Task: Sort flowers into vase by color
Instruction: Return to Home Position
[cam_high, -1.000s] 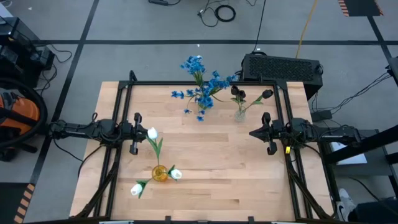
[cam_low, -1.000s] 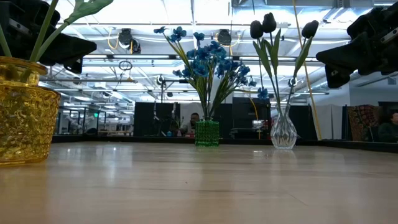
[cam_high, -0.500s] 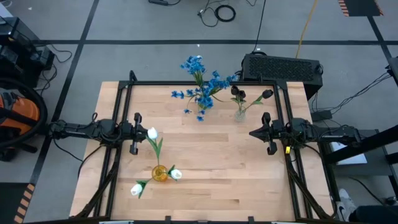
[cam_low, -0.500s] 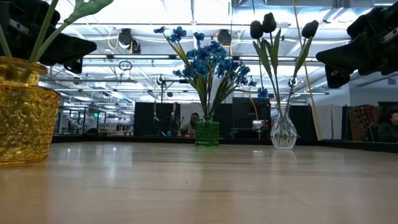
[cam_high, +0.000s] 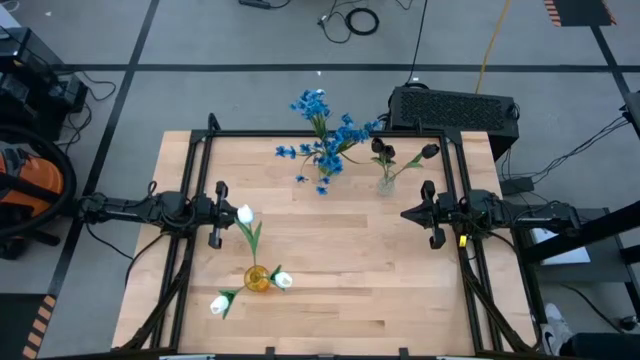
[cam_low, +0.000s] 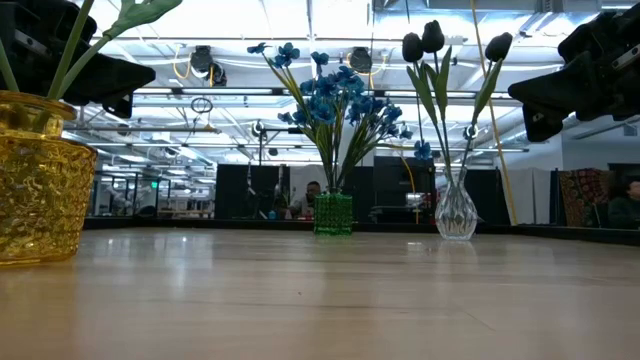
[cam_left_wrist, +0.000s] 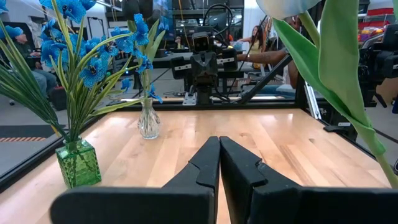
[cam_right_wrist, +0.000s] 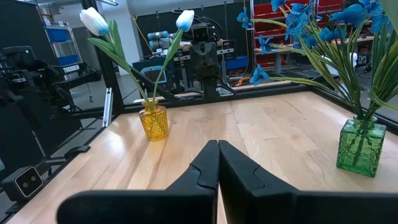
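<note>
The left gripper (cam_left_wrist: 219, 142) is held level over the left side of the table (cam_high: 340, 290) and the right gripper (cam_right_wrist: 217, 144) over its right side, each turned inward with fingers pressed together. White tulips (cam_high: 245, 213) are held in a yellow vase (cam_high: 257, 278) near the left gripper. Blue blooms (cam_high: 325, 140) in a green vase (cam_low: 333, 214) and dark tulips (cam_high: 385, 152) in a clear vase (cam_low: 456, 215) are set at the far edge. Cables (cam_high: 360, 20) are strewn on the grey floor (cam_high: 250, 40).

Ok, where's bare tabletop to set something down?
Widest bare stretch: table middle between the left gripper and right gripper, on to the near right corner, right of the yellow vase. Also the far left corner, left of the green vase. Crowded: far edge around green vase and clear vase, and where white tulips splay from the yellow vase.
</note>
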